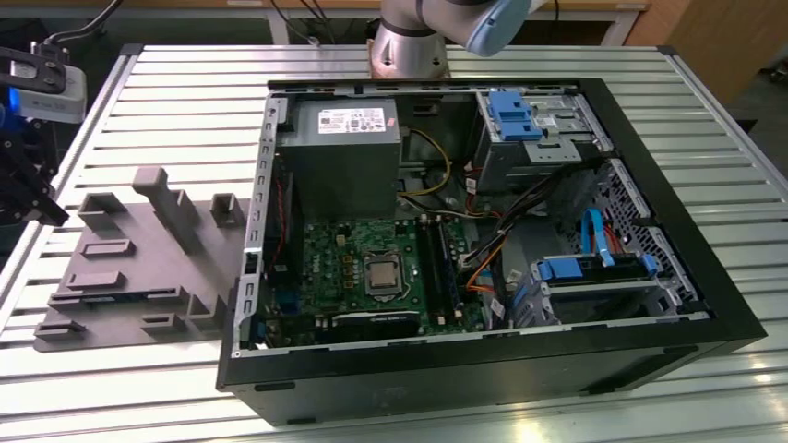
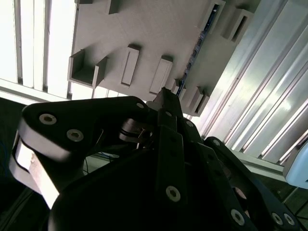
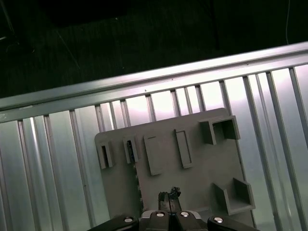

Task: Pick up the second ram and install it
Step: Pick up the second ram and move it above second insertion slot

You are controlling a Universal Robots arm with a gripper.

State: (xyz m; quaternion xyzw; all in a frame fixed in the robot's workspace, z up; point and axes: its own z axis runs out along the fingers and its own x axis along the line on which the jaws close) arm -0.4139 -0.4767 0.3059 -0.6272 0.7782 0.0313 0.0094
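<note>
Ribbed aluminium tabletop [image 1: 161, 83] — open black computer tower case [image 1: 493, 383] lying on side, flat grey plastic fixture plate [image 1: 148, 263] beside it at exterior view's left. Black metal gripper [image 3: 169, 193] over plate, fingertips pressed together, empty. Thin dark second ram [image 2: 197, 48] on edge in plate's slot — not yet picked, near fingertips, apart. Install undone.

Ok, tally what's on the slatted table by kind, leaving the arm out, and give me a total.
Open computer case: 1
Grey fixture plate: 1
Memory stick standing in the fixture plate: 1
Total: 3
</note>
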